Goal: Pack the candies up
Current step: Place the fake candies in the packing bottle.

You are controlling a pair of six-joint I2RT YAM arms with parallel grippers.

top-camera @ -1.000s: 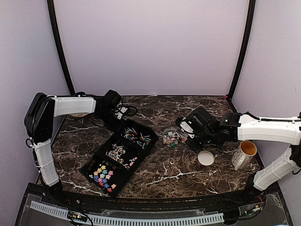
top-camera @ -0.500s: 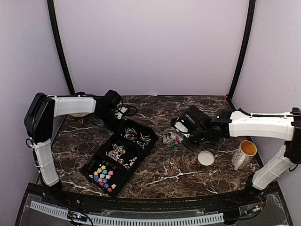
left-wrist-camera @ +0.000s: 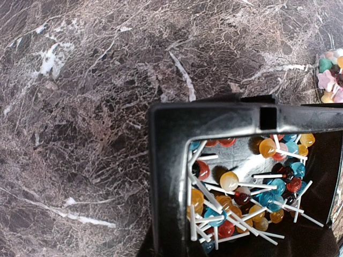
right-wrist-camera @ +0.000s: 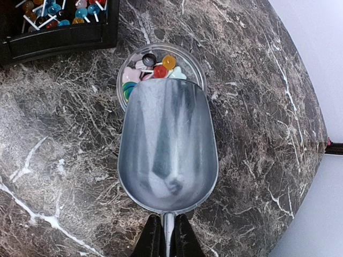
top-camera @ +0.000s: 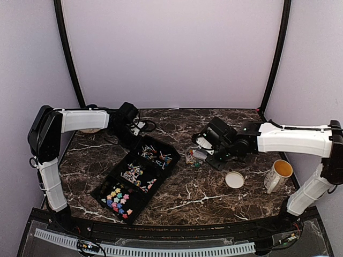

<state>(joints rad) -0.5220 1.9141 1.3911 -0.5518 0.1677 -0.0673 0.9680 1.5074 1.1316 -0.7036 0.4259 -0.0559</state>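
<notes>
Holding scoop [right-wrist-camera: 167,144] (empty) over the candies [right-wrist-camera: 151,65].

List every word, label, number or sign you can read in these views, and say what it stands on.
None: no readable text in any view.
The black tray, metal scoop and clear tub of candies show no print.
The mug and round lid are too small in the top view to tell.

Lollipops [left-wrist-camera: 241,198] in tray [left-wrist-camera: 167,160]; possibly candies [left-wrist-camera: 329,80] beside
</notes>
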